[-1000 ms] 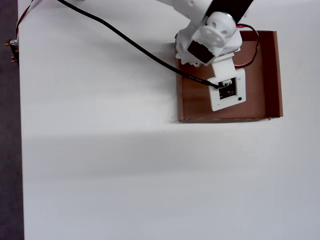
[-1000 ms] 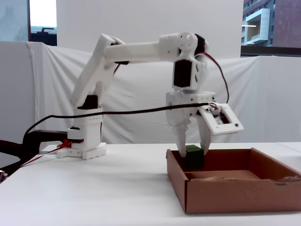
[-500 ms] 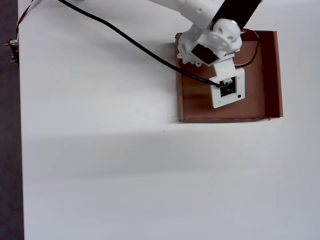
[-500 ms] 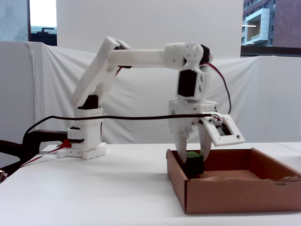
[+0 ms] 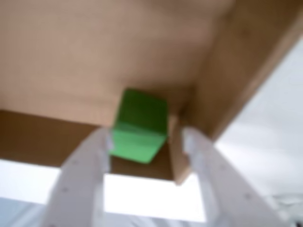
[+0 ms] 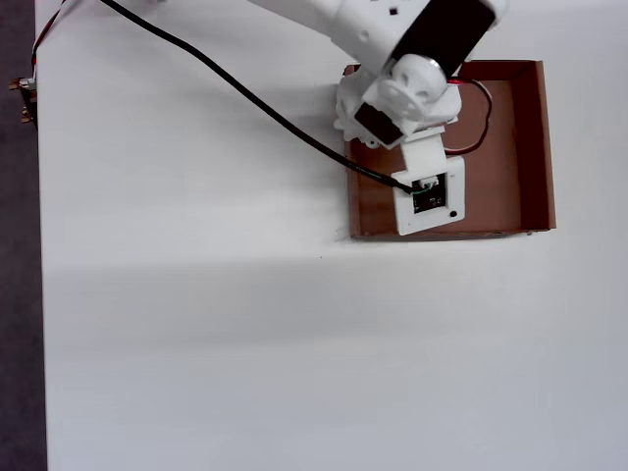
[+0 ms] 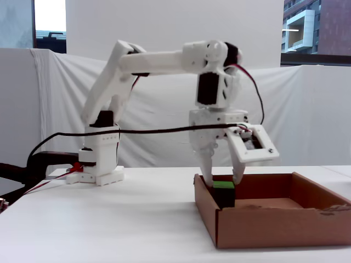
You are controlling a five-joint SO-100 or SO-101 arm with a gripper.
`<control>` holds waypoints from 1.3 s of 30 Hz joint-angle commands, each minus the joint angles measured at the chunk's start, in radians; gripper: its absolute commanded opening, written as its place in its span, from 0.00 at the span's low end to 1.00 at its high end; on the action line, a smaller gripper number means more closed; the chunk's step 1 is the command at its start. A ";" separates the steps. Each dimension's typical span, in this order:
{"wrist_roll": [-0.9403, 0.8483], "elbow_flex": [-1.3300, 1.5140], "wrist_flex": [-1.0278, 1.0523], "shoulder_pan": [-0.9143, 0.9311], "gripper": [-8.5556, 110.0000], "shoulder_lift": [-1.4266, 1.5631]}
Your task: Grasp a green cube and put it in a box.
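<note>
Green cube point(image 5: 138, 126) sits on cardboard box point(image 7: 285, 222) floor in far-left corner per fixed view, gripper point(image 5: 144, 142) parted wide around it, not clamping, likely just let go

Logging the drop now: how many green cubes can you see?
1. The green cube sits inside the box, in a corner, between the open end effector's fingers. The arm blocks it overhead.
</note>
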 commanded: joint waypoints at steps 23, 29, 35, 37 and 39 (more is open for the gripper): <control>0.009 0.657 -0.176 0.465 0.25 0.864; -0.005 0.956 -0.255 0.615 0.25 1.134; -0.005 1.216 -0.362 0.793 0.25 1.318; -0.005 1.313 -0.410 0.848 0.25 1.361; -0.005 1.417 -0.456 0.905 0.25 1.410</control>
